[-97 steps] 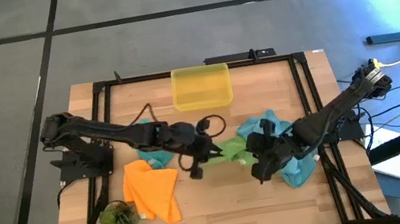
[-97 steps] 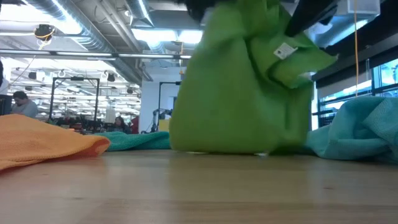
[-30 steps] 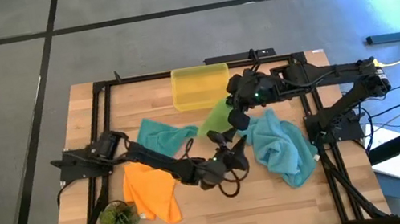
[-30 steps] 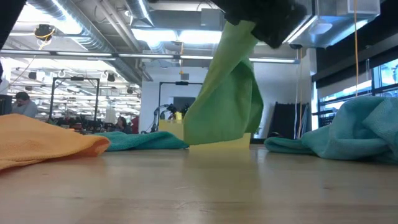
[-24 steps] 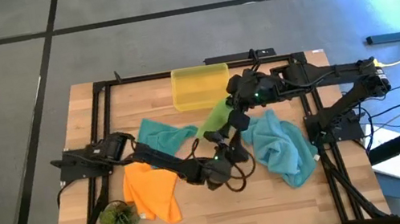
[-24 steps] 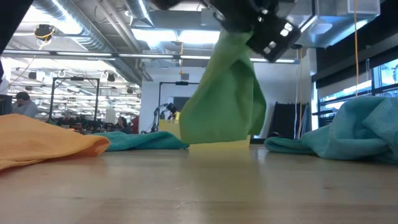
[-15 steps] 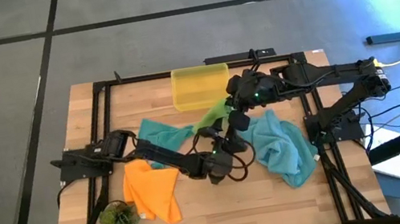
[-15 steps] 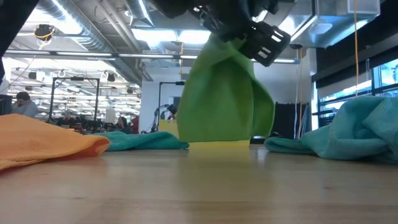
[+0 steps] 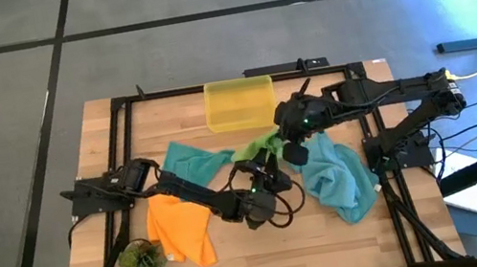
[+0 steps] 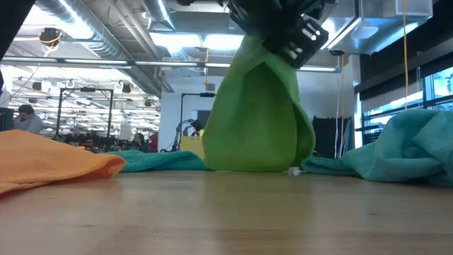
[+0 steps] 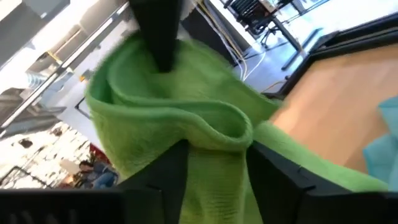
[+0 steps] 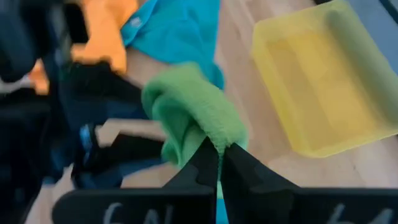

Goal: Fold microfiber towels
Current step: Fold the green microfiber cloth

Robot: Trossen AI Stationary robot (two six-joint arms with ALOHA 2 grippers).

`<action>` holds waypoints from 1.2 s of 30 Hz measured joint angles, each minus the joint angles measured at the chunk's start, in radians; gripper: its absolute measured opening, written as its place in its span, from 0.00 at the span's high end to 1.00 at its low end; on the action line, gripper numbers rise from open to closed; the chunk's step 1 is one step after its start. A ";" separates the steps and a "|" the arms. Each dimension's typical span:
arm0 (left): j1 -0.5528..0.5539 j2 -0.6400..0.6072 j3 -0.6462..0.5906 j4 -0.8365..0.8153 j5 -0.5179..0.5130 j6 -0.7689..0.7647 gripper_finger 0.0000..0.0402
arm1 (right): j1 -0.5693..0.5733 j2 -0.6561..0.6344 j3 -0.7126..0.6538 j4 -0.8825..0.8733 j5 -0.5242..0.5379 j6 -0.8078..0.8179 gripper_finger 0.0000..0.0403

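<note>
A green microfiber towel (image 9: 260, 146) hangs bunched over the table's middle, and its lower end (image 10: 255, 168) reaches the wood. My right gripper (image 12: 219, 152) comes in from the right and is shut on the towel's top. My left gripper (image 11: 214, 171) reaches up from the near side, level, with its open fingers on either side of a hanging fold of the towel. An orange towel (image 9: 184, 225) and a teal towel (image 9: 190, 161) lie crumpled at the left. A second teal towel (image 9: 333, 174) lies crumpled at the right. My right gripper pinches a bunched fold at the green towel's top (image 12: 214, 134) between its two fingers, slanting down from the far right. The towel hangs below the fingers with its lower end on the table. My left gripper has a hanging fold (image 11: 214, 146) of the green towel in its gap, and the cloth brushes both fingers' inner sides. The fingers come level from the near side.
A yellow translucent bin (image 9: 239, 102) stands at the far edge, just behind the green towel. A small green plant tuft (image 9: 141, 258) sits at the near left corner. Black frame rails (image 9: 366, 112) run along the table's sides. Bare wood lies along the near edge.
My left gripper has swung from the near side toward the hanging green towel and turned, so its fingers now flank a fold of it. The towel has been drawn up and hangs narrower, and its lower end is on the table.
</note>
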 joint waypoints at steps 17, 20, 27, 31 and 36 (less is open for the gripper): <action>-0.065 -0.292 -0.264 -0.012 0.115 -0.018 1.00 | 0.046 0.000 -0.001 -0.109 -0.019 -0.060 0.98; -0.073 -0.352 -0.299 -0.016 0.165 -0.015 1.00 | 0.046 0.000 -0.001 -0.125 -0.047 -0.089 0.98; -0.058 -0.461 -0.325 -0.067 0.215 0.037 1.00 | 0.046 0.000 0.046 -0.210 -0.119 -0.152 0.98; -0.023 -0.505 -0.325 -0.145 0.298 0.029 1.00 | 0.041 0.000 0.114 -0.279 -0.122 -0.184 0.98; 0.045 -0.550 -0.325 -0.316 0.420 -0.083 1.00 | 0.015 -0.001 0.219 -0.351 -0.120 -0.261 0.98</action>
